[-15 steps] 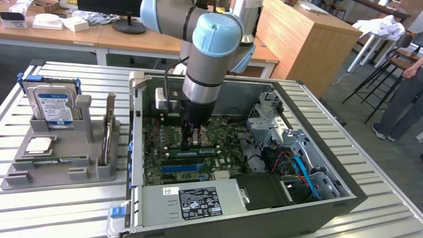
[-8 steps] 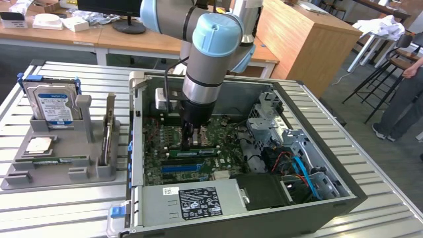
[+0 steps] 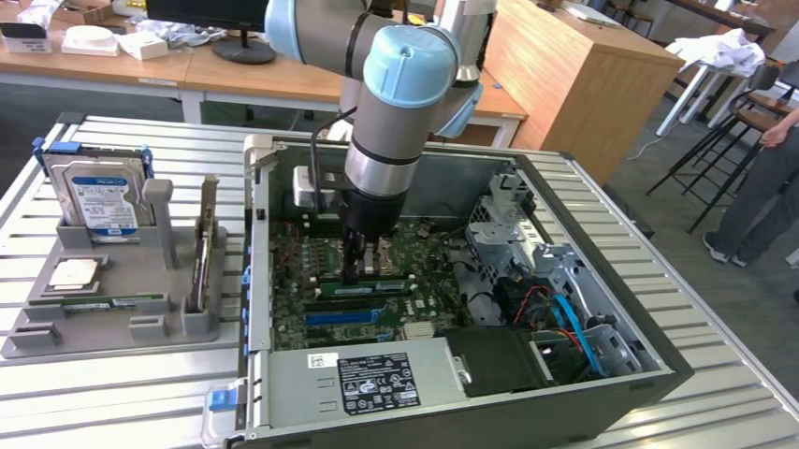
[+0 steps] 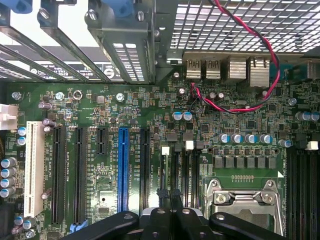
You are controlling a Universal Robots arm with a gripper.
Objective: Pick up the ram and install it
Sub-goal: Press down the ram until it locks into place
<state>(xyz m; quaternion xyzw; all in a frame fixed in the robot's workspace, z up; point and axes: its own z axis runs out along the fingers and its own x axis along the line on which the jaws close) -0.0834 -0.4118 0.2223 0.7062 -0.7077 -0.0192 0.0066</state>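
The ram (image 3: 384, 287), a narrow green stick with a pale label, stands on edge in a slot of the motherboard (image 3: 327, 327) inside the open computer case (image 3: 612, 398). My gripper (image 3: 362, 275) points straight down onto its top edge, fingers shut together, tips touching or just above it. In the wrist view the shut gripper (image 4: 168, 193) hangs over the black memory slots (image 4: 186, 172) beside the processor socket (image 4: 245, 200). The ram itself is hidden under the fingers there.
A grey tray (image 3: 107, 329) on the exterior view's left holds a blue-labelled hard drive (image 3: 100, 192), a square silver chip (image 3: 75, 273), an upright card (image 3: 206, 245) and a flat green strip (image 3: 112, 302). The power supply (image 3: 362, 379), drive cage (image 3: 506, 234) and cables (image 3: 562, 313) crowd the case. A person (image 3: 762, 187) stands at far right.
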